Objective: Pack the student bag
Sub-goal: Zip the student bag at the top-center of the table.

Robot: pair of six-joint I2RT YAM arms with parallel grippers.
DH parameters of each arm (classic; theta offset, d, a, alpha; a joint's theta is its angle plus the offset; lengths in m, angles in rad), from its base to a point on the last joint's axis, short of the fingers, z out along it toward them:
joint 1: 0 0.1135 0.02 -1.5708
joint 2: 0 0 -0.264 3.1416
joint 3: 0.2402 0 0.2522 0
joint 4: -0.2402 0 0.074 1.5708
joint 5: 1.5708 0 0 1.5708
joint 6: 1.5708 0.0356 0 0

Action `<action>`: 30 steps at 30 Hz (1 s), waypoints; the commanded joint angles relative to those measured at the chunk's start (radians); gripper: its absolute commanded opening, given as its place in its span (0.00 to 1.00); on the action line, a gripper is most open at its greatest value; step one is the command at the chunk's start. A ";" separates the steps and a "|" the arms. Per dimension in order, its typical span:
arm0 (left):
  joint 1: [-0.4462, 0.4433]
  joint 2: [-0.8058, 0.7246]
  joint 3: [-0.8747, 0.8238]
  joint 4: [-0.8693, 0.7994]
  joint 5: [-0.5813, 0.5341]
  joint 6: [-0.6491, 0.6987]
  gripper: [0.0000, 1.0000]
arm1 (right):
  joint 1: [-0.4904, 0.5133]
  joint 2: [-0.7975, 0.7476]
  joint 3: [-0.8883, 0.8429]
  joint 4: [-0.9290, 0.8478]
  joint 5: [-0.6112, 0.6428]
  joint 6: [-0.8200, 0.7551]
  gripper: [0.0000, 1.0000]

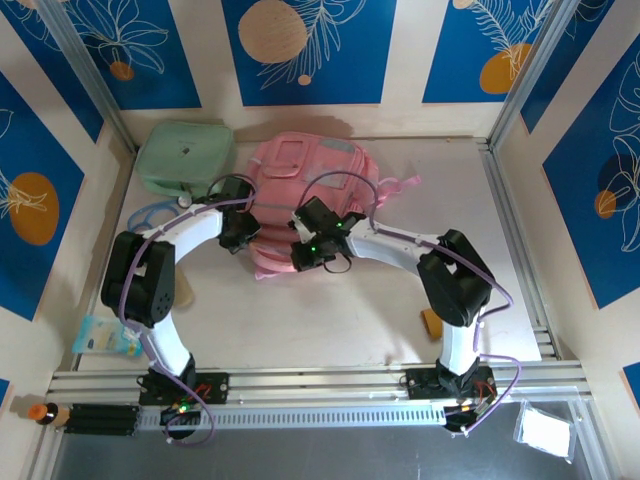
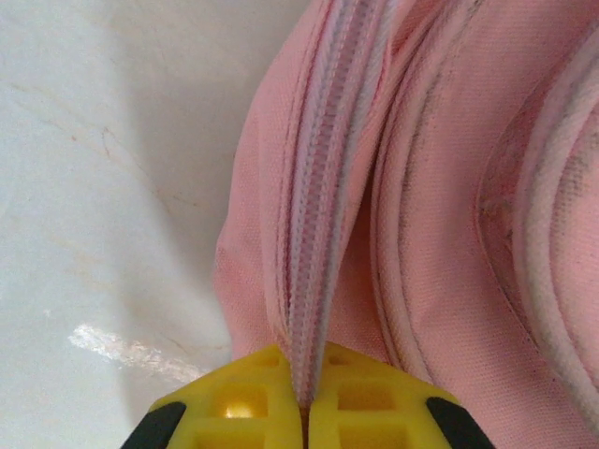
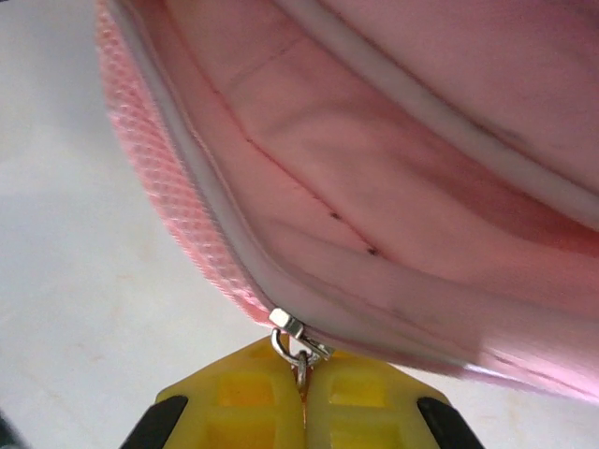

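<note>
The student bag (image 1: 300, 165) is a pink backpack lying at the back middle of the table. My left gripper (image 1: 242, 238) is at the bag's left near edge. In the left wrist view its yellow fingers (image 2: 253, 398) are shut on the closed zipper band (image 2: 323, 187) of the bag (image 2: 449, 234). My right gripper (image 1: 302, 257) is at the bag's near edge. In the right wrist view this gripper (image 3: 302, 398) is shut on the metal zipper pull (image 3: 298, 339). The zip beside it gapes and shows the pink lining (image 3: 374, 187).
A mint-green case (image 1: 185, 158) lies left of the bag, with a pale blue ring-shaped item (image 1: 150, 213) in front of it. A light blue packet (image 1: 105, 338) lies at the near left and a small orange object (image 1: 432, 322) by the right arm. Walls enclose the table.
</note>
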 commanded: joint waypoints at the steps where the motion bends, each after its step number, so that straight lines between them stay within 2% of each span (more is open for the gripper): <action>1: 0.011 0.002 0.019 -0.015 -0.068 0.031 0.00 | -0.020 -0.065 -0.072 -0.116 0.121 -0.038 0.01; 7: 0.016 -0.005 0.020 -0.027 -0.064 0.052 0.00 | -0.095 -0.084 -0.111 -0.112 0.179 -0.078 0.03; 24: 0.026 -0.017 0.019 -0.103 -0.060 0.269 0.00 | -0.353 -0.043 -0.071 0.011 0.179 -0.115 0.15; 30: 0.027 -0.023 0.005 -0.106 -0.042 0.305 0.00 | -0.437 0.009 -0.027 0.047 0.157 -0.125 0.21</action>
